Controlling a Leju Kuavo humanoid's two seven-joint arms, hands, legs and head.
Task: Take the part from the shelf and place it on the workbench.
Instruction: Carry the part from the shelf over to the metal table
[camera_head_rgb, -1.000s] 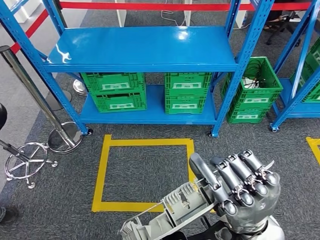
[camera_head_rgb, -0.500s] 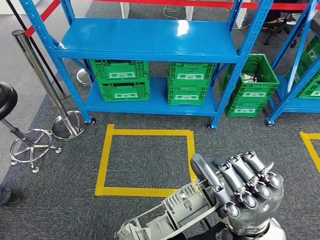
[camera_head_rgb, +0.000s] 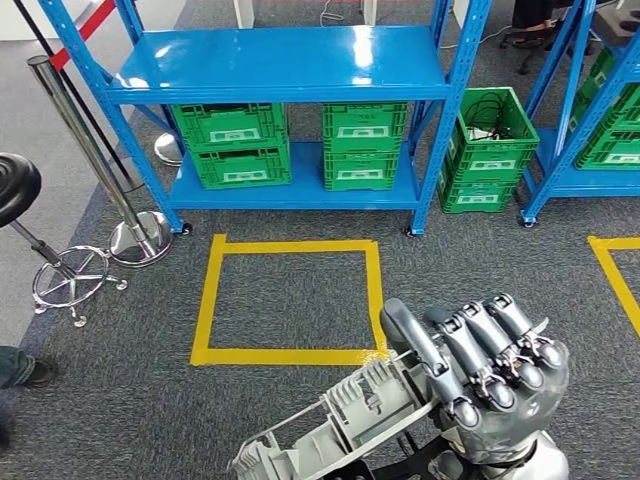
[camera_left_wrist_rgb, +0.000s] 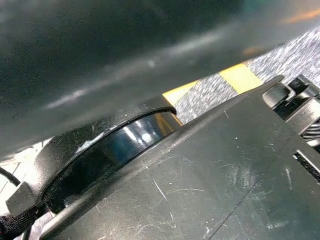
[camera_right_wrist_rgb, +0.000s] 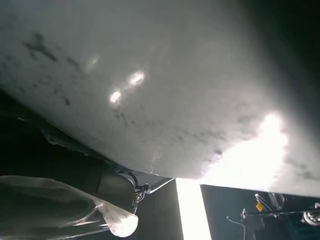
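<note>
Right hand (camera_head_rgb: 483, 375) holding the long grey ribbed plastic part (camera_head_rgb: 340, 425) well above the grey carpet floor (camera_head_rgb: 113, 400), just this side of the yellow tape square (camera_head_rgb: 207, 300).

The hand's silver-grey fingers (camera_head_rgb: 483, 355) are curled closed over one end of the part, and the thick thumb (camera_head_rgb: 411, 340) lies across its top; the part reaches out from the hand, tilted, its free end further from the tape square than the held end. Beyond the tape square stands the blue metal shelf rack (camera_head_rgb: 287, 65), with green plastic crates (camera_head_rgb: 238, 145) on its lower shelf and two more green crates stacked on the floor beside its post. To the side of the square are a chrome barrier post (camera_head_rgb: 90, 150) and a black stool (camera_head_rgb: 19, 190). Whether the left hand is open or closed cannot be told.
</note>
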